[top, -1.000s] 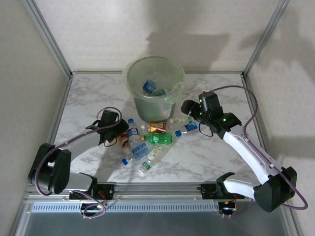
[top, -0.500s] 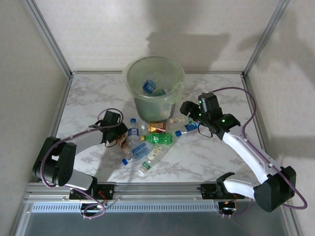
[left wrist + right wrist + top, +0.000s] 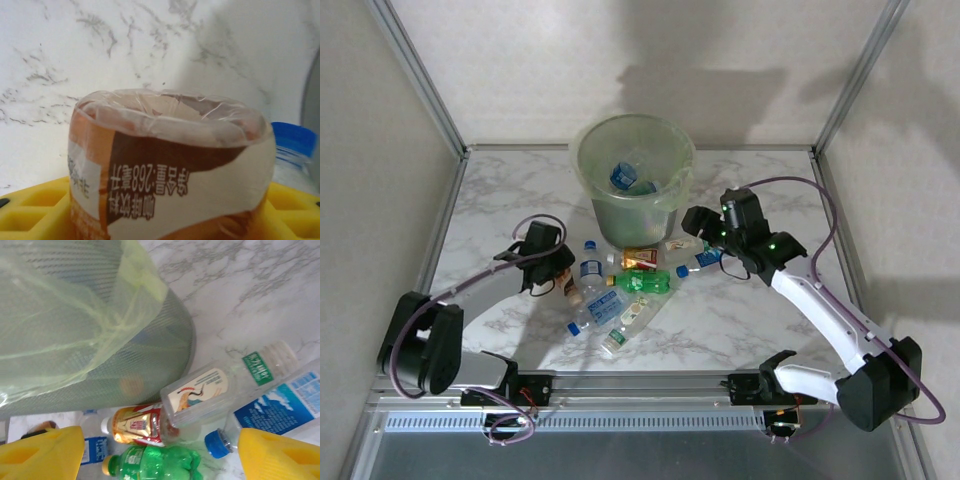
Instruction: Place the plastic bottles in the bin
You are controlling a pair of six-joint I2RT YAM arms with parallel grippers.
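Our left tool [image 3: 552,270] clasps the brown-labelled clear plastic bottle [image 3: 170,170] at the left edge of the heaped plastic bottles [image 3: 632,283] on the white marble counter [image 3: 500,200]. We should squeeze gently, lift straight clear, then swing over the round pale-green bin [image 3: 582,150]; our right tool [image 3: 700,222] hangs released.
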